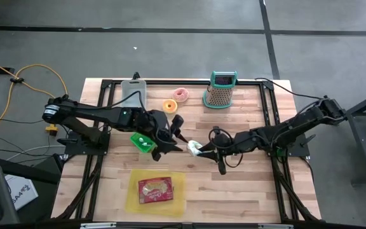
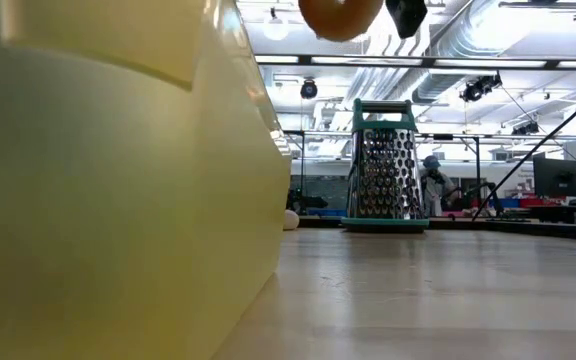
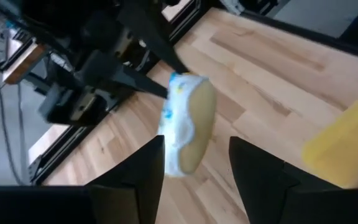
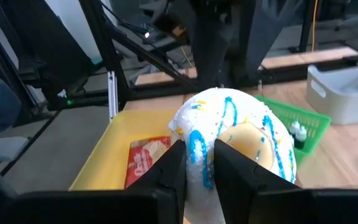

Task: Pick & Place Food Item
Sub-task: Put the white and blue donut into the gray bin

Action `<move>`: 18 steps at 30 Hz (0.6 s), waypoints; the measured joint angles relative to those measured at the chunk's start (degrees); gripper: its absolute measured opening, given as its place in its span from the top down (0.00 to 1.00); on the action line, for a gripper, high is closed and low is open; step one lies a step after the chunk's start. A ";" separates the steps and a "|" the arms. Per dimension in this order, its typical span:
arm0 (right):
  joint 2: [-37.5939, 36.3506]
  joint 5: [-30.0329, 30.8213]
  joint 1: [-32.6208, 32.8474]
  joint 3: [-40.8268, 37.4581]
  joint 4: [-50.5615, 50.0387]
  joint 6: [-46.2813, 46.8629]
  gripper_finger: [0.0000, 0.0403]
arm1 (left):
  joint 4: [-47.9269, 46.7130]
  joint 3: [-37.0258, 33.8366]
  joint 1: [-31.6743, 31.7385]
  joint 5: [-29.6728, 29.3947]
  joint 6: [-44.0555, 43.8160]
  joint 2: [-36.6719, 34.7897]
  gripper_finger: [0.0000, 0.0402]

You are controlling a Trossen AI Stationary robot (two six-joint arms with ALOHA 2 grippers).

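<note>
Above the table's middle, the right gripper point(image 4: 197, 171) pinches a white iced doughnut point(image 4: 241, 140) on its rim. The left gripper point(image 3: 194, 171), fingers spread, faces it edge-on, the doughnut sitting between them, untouched. The yellow tray point(image 1: 132, 197) lies nearer the left arm.

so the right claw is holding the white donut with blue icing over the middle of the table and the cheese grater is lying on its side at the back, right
Not quite: the cheese grater stands upright, as the low view shows. The rest holds: the right claw is shut on the white donut with blue icing over the middle of the table.
</note>
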 joint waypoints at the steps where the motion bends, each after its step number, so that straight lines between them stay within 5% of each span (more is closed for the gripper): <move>1: 0.00 -0.01 0.00 0.00 0.64 -0.17 0.85 | 0.04 0.00 0.00 0.48 -0.01 0.04 0.57; 18: 0.00 0.15 -0.02 -0.02 4.12 -4.12 0.85 | 2.43 0.00 0.17 0.45 -0.13 0.11 0.57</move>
